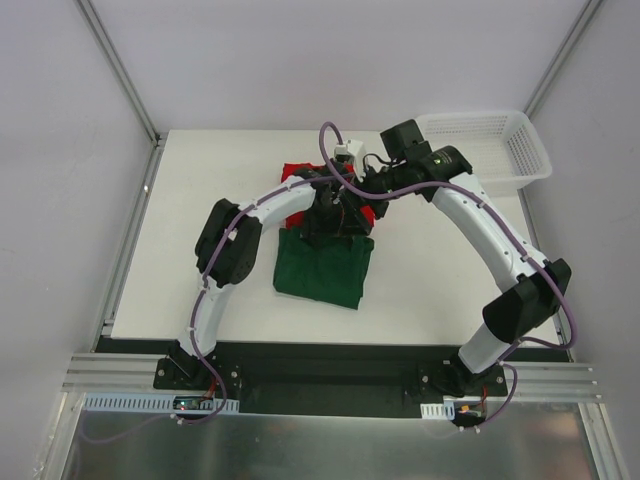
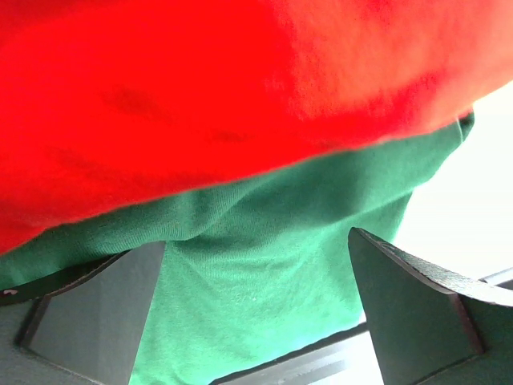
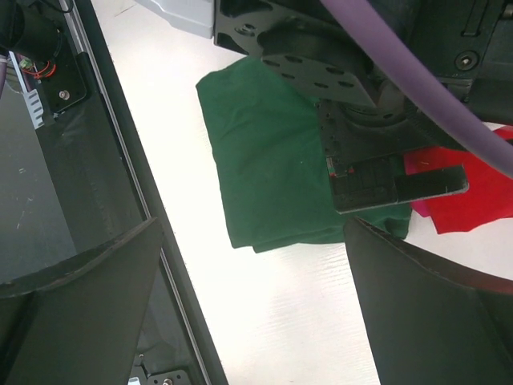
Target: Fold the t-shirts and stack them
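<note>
A dark green t-shirt (image 1: 322, 268) lies folded on the white table. A bright red t-shirt (image 1: 293, 172) lies bunched just behind it, mostly hidden under both wrists. My left gripper (image 1: 332, 222) is low over the seam between the two shirts. In the left wrist view red cloth (image 2: 224, 88) fills the top and green cloth (image 2: 264, 265) lies between the fingers, and the left gripper (image 2: 256, 321) is open. My right gripper (image 1: 372, 190) hovers at the red shirt's right side. It is open (image 3: 256, 305), looking at the green shirt (image 3: 264, 160) and a red corner (image 3: 473, 200).
A white mesh basket (image 1: 523, 128) stands at the table's back right corner. The black base rail (image 3: 128, 200) runs along the near table edge. Grey walls close in both sides of the table (image 1: 420, 290).
</note>
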Robot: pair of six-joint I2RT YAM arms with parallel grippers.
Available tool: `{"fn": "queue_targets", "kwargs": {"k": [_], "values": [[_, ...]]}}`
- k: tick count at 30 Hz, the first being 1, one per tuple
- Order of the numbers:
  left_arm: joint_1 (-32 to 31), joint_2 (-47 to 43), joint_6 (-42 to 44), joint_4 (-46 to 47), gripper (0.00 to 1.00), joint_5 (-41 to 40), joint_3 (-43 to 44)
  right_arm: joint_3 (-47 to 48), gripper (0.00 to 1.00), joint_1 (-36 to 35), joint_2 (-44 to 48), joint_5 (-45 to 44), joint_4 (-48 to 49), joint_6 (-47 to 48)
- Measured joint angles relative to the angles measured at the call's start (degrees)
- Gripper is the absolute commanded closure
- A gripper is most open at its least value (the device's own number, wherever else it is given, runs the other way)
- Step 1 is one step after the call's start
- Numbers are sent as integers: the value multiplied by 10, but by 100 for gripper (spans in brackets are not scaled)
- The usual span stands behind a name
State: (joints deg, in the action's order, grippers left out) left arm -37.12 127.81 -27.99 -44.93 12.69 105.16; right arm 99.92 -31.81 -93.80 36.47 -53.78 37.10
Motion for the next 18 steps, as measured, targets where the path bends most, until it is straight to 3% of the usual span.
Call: {"fn": "queue_targets", "kwargs": {"k": [9,14,18], "values": [[0,-52,0,57,1,52,-77,-10,0,0,3,-14,6,6],[17,-170,5,65,1,58,-204,-53,0,10,21,-58,12,-2],[58,-259,28,62,1,66,-236,-57,0,23,28,-94,13,-14]]}}
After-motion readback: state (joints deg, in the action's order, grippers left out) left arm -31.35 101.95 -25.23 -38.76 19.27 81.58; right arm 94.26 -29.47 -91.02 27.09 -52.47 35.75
